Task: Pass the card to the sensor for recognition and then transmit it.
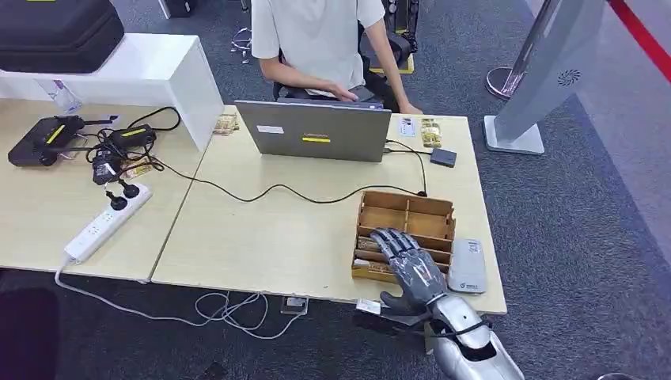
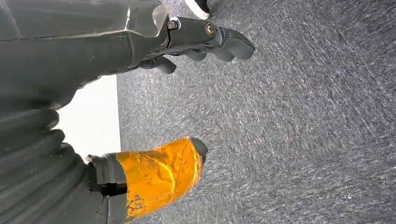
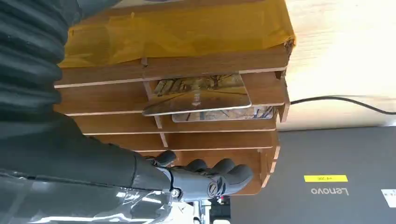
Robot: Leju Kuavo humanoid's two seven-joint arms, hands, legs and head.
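Observation:
A wooden slotted card box (image 1: 407,215) stands near the table's front right edge. Picture cards (image 3: 198,94) lie in two of its slots, one leaning over another; from the head they appear in the near slots (image 1: 367,247). My right hand (image 1: 409,267) hovers over the front part of the box with its fingers (image 3: 219,177) stretched out and holding nothing. A flat grey card sensor (image 1: 467,267) lies just right of the box. My left hand (image 2: 187,37) hangs over grey carpet, its thumb (image 2: 159,175) wrapped in orange tape, with nothing in it.
A grey laptop (image 1: 315,131) faces a seated person (image 1: 316,39) at the far side. A black cable (image 1: 277,190) runs across the table to the box's back. A power strip (image 1: 107,222) and chargers lie left. A white stand (image 1: 522,103) is on the floor right.

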